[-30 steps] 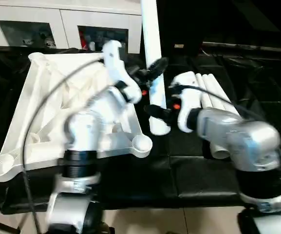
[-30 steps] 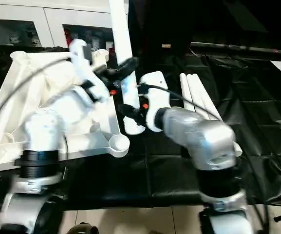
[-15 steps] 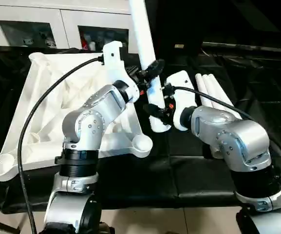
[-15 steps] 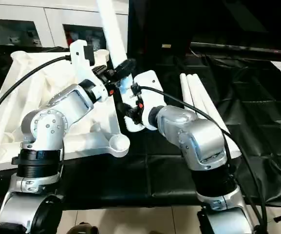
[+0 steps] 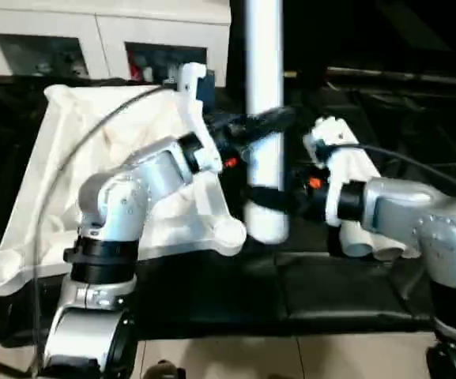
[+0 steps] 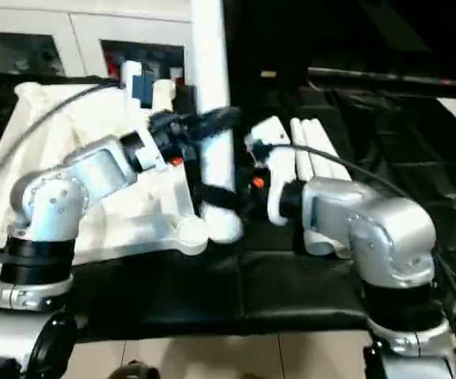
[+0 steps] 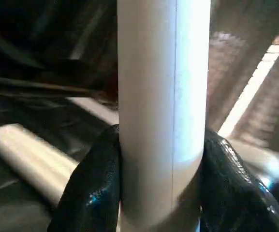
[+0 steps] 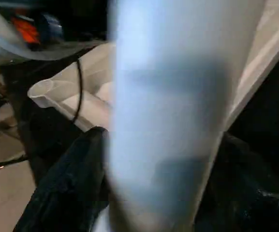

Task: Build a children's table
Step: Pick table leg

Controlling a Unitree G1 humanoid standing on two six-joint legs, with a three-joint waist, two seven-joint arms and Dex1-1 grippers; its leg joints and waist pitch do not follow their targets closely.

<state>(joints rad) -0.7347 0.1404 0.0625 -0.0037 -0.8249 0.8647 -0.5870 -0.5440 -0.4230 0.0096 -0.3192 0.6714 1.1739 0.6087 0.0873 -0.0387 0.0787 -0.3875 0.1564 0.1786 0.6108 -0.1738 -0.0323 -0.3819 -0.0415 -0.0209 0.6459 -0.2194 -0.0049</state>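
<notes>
Leg: a long white tube (image 5: 264,118) standing upright, its rounded lower end hanging just above the black mat, close beside the near corner of the tabletop.
Left pincer: (image 5: 261,125) reaches in from the tabletop side and is clenched around the leg's middle; in the left wrist view a black finger (image 7: 93,186) presses on each side of the tube.
Right pincer: (image 5: 269,201) grasps the same leg lower down, near its bottom end, below the left pincer; its black fingers (image 8: 66,188) sit either side of the tube in the right wrist view.
Tabletop: the white top (image 5: 77,158) lies upside down, ribs facing up, to the left of both pincers; its near round corner socket (image 5: 229,234) sits just beside the leg's lower end.
Spare legs: more white tubes (image 6: 314,150) lie together on the mat behind the right pincer's arm.
Mat: black sheet (image 5: 330,292) under everything.
Cabinet: white, glass-doored (image 5: 69,39), beyond the tabletop.
</notes>
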